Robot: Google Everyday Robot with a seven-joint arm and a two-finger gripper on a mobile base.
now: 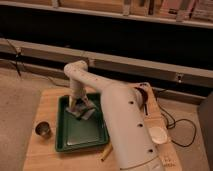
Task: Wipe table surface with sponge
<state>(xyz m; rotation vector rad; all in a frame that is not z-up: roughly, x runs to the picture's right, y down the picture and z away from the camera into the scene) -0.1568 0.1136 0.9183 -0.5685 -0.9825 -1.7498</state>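
surface: light-brown wood with visible grain, roughly square, by far the largest thing in view; everything small below sits on it.
tray: green plastic, rectangular, lying left of the middle of the surface, its long side running away from the camera.
arm: thick and white. It rises from the bottom edge on the right and passes over the tray's right rim. It bends at an elbow above the far side of the surface, then drops straight down.
pincer: low inside the tray near the middle of its far end, pointing down. Apart or together: apart, though it merges with the pale thing beneath.
sponge: a pale grey lump right under the pincer, on the tray's bottom, not on the bare wood. It seems to touch the pincer; whether it is clamped, cannot tell.
cup: small, metal, upright, on the wood just left of the tray and apart from it.
bowl: small, white, round, near the right edge of the surface, just right of the arm.
stick: thin, yellow, lying tilted on the wood by the tray's near right corner, next to the arm.
dark thing: round, at the far right corner of the surface behind the arm; what it is, cannot tell.
cables: black, looping on the floor right of the surface.
ledge: pale, running along the wall behind the surface.
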